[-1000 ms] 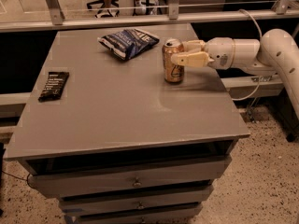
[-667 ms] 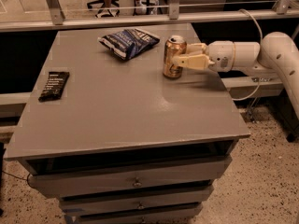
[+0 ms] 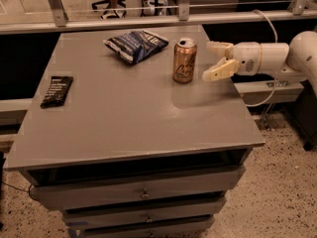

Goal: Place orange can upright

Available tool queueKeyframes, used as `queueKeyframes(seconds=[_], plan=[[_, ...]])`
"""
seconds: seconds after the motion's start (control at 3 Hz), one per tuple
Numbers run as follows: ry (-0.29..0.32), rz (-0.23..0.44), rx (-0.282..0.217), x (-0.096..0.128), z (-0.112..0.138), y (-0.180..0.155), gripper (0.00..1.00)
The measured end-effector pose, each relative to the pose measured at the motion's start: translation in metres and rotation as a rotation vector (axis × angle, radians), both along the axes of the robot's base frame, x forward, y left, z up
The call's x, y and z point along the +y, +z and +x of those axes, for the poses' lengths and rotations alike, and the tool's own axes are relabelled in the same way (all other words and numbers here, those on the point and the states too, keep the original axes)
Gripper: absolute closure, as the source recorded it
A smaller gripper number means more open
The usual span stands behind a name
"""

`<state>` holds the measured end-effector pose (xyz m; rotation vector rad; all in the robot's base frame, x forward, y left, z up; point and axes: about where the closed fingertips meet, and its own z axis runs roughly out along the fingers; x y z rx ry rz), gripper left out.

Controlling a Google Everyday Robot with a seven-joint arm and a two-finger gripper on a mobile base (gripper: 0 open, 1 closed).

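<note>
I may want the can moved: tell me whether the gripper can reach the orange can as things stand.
Probably yes: the gripper sits just beside the upright orange can, fingers open toward it, nothing between them.

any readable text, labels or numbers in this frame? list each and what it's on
Nothing reads clearly.
Orange can: dark script, too blurred to read.
Blue snack bag: pale print, illegible.
Black bar wrapper: pale marks, illegible.
Gripper, right of the can, fingers open, not touching: no markings seen.
</note>
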<state>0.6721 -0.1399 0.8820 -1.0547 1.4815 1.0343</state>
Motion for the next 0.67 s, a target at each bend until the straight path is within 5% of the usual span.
queueKeyframes(seconds=[0.33,0.67], plan=[[-0.038,-0.059,-0.046,-0.0332,-0.001,0.0156,0.0],[-0.044,-0.062,-0.055,-0.0364,0.0002,0.0192,0.0]])
